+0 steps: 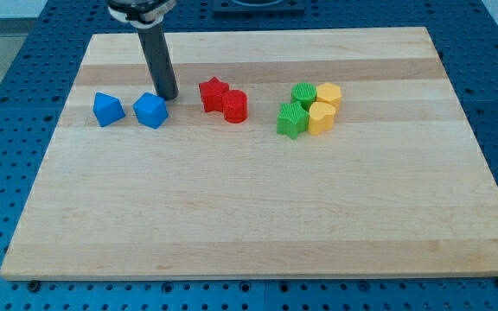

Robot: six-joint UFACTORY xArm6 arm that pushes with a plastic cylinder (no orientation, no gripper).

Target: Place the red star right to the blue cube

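The red star (213, 93) lies on the wooden board (258, 207) left of centre near the view's top, touching a red cylinder (235, 106) on its lower right. The blue cube (151, 110) sits to the star's left with a gap between them. My tip (168, 97) stands just at the cube's upper right corner, between the cube and the red star, closer to the cube. A second blue block (107, 109), of an angular shape, lies left of the cube.
A cluster of two green blocks (303, 95) (291, 119) and two yellow blocks (328, 95) (321, 118) sits right of the red pair. The board rests on a blue perforated table (7, 86).
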